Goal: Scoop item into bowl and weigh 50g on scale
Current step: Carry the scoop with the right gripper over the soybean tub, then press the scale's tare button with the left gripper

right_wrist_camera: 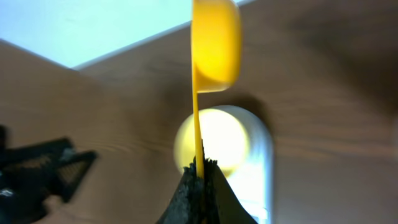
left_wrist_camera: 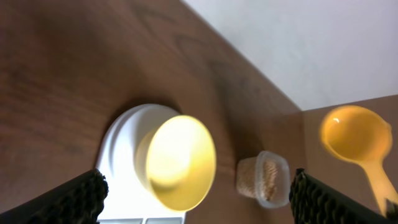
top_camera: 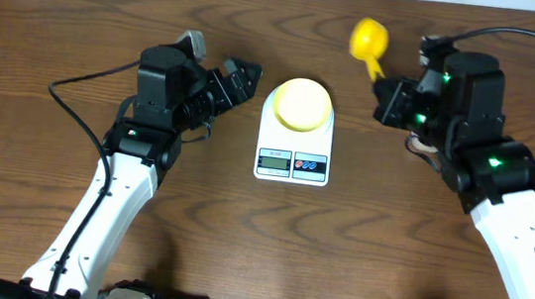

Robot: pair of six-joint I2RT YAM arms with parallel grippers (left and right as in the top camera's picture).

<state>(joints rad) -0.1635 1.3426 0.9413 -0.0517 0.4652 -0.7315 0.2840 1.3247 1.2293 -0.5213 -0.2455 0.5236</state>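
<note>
Small round pale yellow-cream bowl (top_camera: 302, 104) sits on the platform of the white rounded-rectangular digital scale (top_camera: 291, 175), mid-desk, between the two hands. Left hand (top_camera: 238, 75) is just left of the scale, fingers spread wide and holding nothing, aimed at the bowl. Right hand (right_wrist_camera: 199, 174) is right of the scale, pinched shut on the thin handle of a bright yellow plastic long-handled scoop (top_camera: 369, 39).

Scoop cup hangs beyond and right of the bowl, not over it. Small beige-tan round beans (left_wrist_camera: 268, 174) lie in a clear plastic tub (left_wrist_camera: 278, 163) on the brown wooden desk (top_camera: 63, 9), past the bowl. Nothing stands between left hand and bowl.

Scale's long axis runs near to far, display and buttons on the near edge. Scoop handle slants from the right hand towards the far left.
</note>
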